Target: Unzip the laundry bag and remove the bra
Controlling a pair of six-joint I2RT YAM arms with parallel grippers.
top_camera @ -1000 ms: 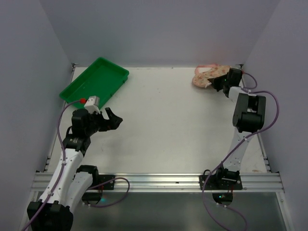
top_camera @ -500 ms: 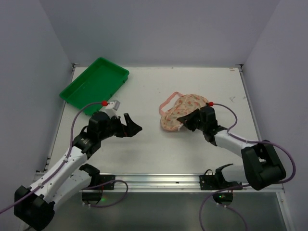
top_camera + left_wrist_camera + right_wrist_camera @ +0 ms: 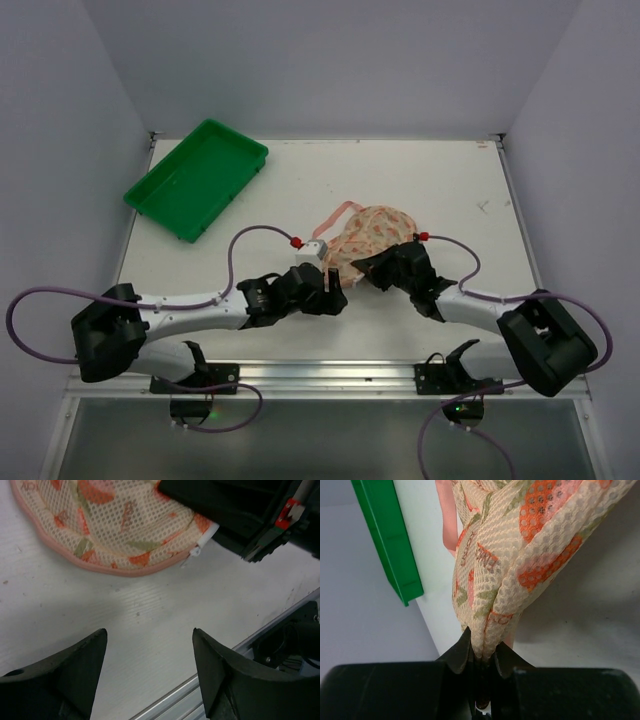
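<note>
Two arms meet at the laundry bag (image 3: 378, 230), which lies on the surface (image 3: 300, 190) with the green tray (image 3: 195, 182) well apart at its far left. Right fingers (image 3: 457, 655) are clamped on a bunched fold of the bag's near edge. Left fingers (image 3: 85, 660) stand apart just beside its near-left rim, holding nothing.

Both arms lie stretched low and inward, wrists close together. The left gripper (image 3: 330, 298) holds its jaws wide apart, angled downward; the right gripper (image 3: 370, 270) has its jaws pinched tight on the bag (image 3: 382, 230).
</note>
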